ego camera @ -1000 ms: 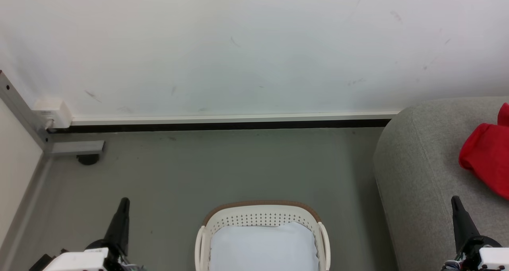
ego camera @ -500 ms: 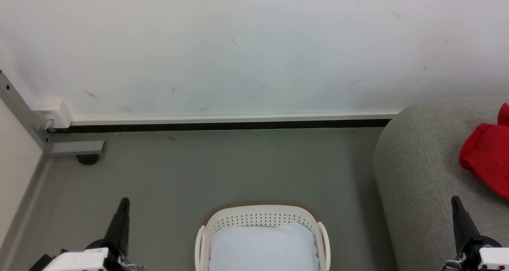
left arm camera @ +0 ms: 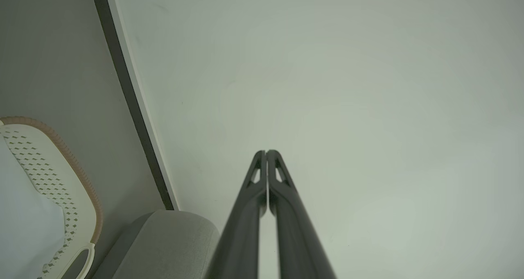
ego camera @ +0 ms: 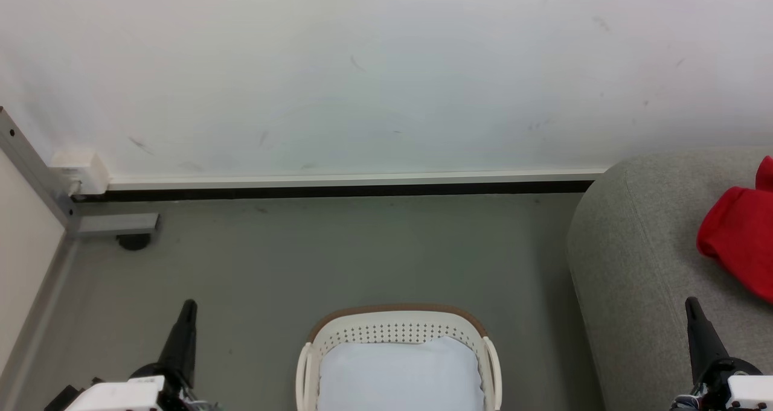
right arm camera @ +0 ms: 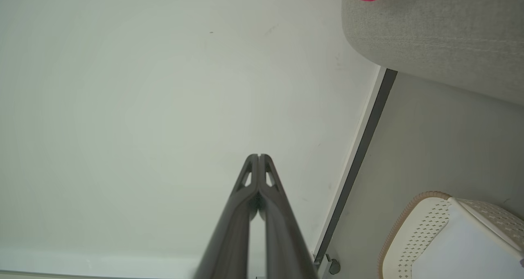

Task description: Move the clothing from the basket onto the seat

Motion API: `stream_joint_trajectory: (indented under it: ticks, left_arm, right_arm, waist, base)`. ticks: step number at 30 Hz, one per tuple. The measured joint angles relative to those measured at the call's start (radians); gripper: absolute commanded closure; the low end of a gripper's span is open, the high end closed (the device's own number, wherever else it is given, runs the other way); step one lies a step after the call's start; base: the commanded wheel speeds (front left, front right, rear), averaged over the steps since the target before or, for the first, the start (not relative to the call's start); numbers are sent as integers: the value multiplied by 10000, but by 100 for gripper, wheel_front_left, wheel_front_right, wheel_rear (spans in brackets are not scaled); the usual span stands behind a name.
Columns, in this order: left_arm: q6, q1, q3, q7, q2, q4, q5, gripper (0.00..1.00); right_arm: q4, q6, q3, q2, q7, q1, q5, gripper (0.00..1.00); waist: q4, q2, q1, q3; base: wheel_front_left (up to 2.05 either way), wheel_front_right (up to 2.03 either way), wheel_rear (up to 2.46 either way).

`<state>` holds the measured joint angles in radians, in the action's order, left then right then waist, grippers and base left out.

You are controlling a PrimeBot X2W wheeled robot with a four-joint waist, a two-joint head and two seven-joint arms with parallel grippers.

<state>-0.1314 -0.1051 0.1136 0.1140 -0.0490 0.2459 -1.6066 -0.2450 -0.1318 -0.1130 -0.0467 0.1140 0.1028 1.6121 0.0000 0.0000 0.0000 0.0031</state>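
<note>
- Left gripper (ego camera: 188, 308) and right gripper (ego camera: 692, 307) sat low, fingers pressed together, holding and touching nothing.
- Basket (ego camera: 398, 309) between them held a pale pad (ego camera: 398, 375); no red seen inside.
- Clothing (ego camera: 737, 242) lay on the seat (ego camera: 628, 266), back from its rounded left edge.
- Nothing moved over the last second; task looked finished, arms parked.

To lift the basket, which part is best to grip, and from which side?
Probably its side handles: the basket is wide, and a pale pad fills the inside. Bring the left end effector from its left, the right end effector from its right, both opened first.
</note>
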Motion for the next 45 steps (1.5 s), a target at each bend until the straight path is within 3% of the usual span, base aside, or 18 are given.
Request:
stream_joint_trajectory:
  ticks: [45]
  left_arm:
    - [0,0,2,2,0,0,0,100]
  right_arm:
    - [0,0,2,-2,0,1,0,100]
  waist:
    - [0,0,0,0]
  base:
    - [0,0,0]
